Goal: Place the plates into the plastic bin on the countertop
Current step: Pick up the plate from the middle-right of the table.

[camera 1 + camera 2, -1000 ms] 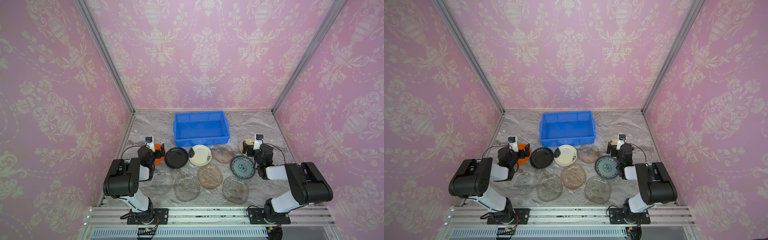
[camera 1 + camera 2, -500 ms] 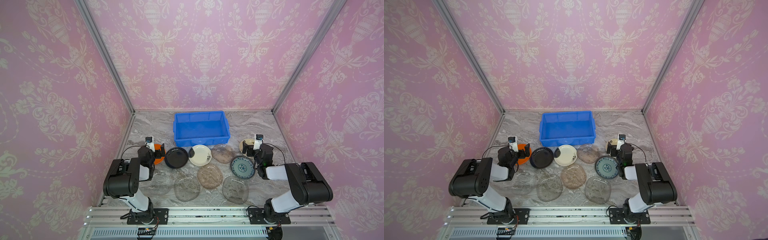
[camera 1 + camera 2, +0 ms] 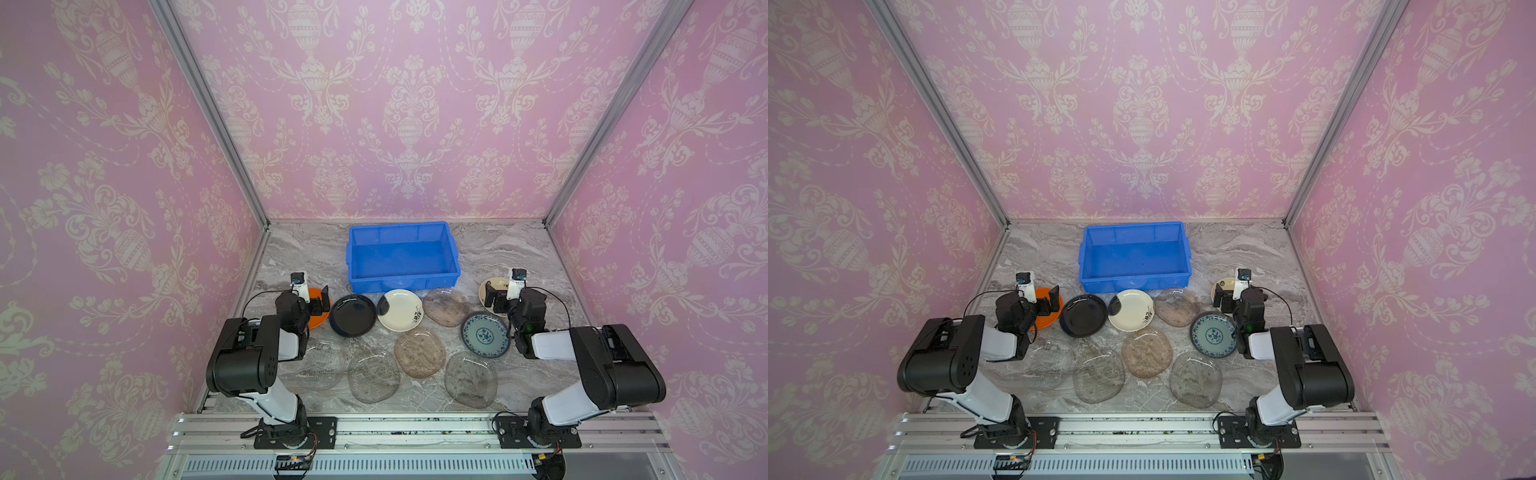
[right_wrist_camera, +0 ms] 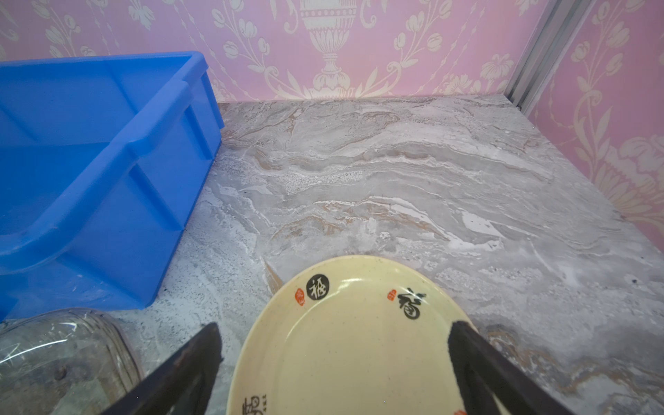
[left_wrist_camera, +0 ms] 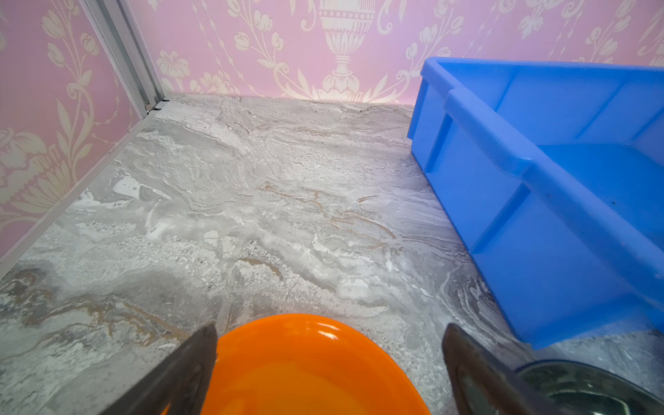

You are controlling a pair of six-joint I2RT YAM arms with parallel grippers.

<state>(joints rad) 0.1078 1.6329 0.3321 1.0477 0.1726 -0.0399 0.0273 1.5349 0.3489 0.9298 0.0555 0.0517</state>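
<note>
No change is noted against the earlier frames: arms, plates and bin are found where they were.

- Left gripper [image 5: 330,332]: jaws spread wide, nothing held. The round orange plastic plate [image 5: 305,370] is seen directly under the gap, its far rim just past the fingertips. Contact cannot be told.
- Right gripper [image 4: 334,330]: jaws likewise spread and empty, set over the round cream plate with black characters [image 4: 352,341].
- The bright blue rectangular plastic bin [image 3: 403,280] is found empty at the far middle of the grey marble-patterned countertop [image 3: 498,249], long axis running left to right.
- From the left gripper the bin lies far and to the right. From the right gripper it lies far and to the left. Neither arm is judged clearly nearer.
- Both plates are round, so no long axis need be matched; a grip on the rim is judged necessary.
- The orange plate [image 3: 320,322] sits at near left of the bin and the cream plate [image 3: 487,284] at near right, both on the countertop.
- The other plates are left lying flat between the arms, none in the bin.
</note>
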